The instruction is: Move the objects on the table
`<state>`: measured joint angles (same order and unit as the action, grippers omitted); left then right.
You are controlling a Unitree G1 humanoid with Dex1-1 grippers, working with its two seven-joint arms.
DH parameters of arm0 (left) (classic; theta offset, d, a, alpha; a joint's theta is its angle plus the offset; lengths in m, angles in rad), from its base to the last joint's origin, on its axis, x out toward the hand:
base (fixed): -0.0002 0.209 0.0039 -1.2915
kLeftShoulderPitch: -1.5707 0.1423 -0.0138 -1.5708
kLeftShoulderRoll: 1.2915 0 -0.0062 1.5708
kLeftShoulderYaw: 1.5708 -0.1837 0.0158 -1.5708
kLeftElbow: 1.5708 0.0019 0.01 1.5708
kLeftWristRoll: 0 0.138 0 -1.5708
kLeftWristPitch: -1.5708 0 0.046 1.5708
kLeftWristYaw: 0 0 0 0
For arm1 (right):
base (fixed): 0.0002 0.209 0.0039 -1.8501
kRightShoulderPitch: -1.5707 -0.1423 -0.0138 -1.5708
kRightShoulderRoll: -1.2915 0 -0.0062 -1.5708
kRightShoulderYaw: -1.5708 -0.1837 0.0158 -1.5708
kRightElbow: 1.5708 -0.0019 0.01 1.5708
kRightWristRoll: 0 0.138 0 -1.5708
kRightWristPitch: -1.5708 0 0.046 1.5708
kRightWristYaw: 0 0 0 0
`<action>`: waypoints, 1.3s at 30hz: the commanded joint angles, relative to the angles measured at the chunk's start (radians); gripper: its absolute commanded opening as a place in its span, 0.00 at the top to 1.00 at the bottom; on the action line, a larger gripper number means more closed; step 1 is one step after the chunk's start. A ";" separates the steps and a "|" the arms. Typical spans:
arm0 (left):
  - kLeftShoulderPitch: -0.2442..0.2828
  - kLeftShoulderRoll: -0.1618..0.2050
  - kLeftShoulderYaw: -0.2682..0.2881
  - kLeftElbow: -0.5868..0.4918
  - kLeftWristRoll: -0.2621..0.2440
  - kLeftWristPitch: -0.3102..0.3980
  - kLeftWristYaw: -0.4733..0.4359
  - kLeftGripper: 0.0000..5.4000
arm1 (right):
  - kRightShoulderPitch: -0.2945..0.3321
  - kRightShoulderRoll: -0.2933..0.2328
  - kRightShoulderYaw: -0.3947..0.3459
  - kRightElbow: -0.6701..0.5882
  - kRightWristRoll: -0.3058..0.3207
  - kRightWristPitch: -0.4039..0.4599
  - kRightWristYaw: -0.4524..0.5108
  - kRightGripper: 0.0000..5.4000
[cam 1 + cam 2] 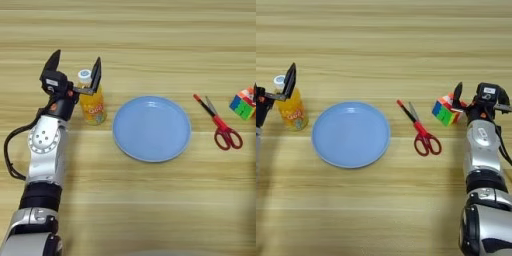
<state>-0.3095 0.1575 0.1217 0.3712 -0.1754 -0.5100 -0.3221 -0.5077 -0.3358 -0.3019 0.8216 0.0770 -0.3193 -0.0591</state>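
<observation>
At the left side of the table (150, 210), the left gripper (75, 67) stands with its two black fingers spread wide apart, one finger at about 10 o'clock from the orange-juice bottle (93, 106) and the other just over the bottle's right shoulder; the white cap (84, 76) shows between them, so the jaws are open and straddle the bottle's top without closing on it. The bottle stands upright, just beside the plate's rim at the plate's 9 o'clock.

The round light-blue plate (151, 128) lies flat near the middle of the table, nothing on it.

At the plate's 3 o'clock, apart from its rim, the red-handled scissors (420, 129) lie flat with blades slightly parted, tips pointing toward 11 o'clock and the handle loops toward 5 o'clock.

Further right, at about 2 o'clock from the scissors' handles, sits the multicoloured puzzle cube (446, 112) (tilted on a corner-on angle to the camera). The right gripper (476, 97) is right up against the cube's right side: one black finger rises at the cube's upper right edge, the other is out past 3 o'clock, so the jaws are open; I cannot tell whether the near finger touches the cube.
</observation>
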 commanded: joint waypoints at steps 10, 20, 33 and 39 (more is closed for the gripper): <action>0.001 0.021 -0.041 0.089 0.080 0.092 0.017 0.00 | -0.021 0.000 0.001 -0.004 0.008 -0.010 -0.005 0.00; -0.001 0.025 -0.064 0.130 0.088 0.121 0.016 0.00 | -0.020 0.005 0.002 -0.010 0.008 -0.011 -0.009 0.00; -0.020 0.036 -0.072 0.202 0.116 0.176 0.026 0.00 | -0.021 0.009 0.004 -0.011 0.008 -0.010 -0.009 0.00; -0.022 0.038 -0.069 0.207 0.117 0.171 0.031 0.02 | -0.021 0.011 0.005 -0.012 0.008 -0.010 -0.010 0.00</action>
<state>-0.3202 0.1820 0.0542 0.5671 -0.0733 -0.3535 -0.2958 -0.5078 -0.3317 -0.3004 0.8202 0.0810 -0.3244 -0.0617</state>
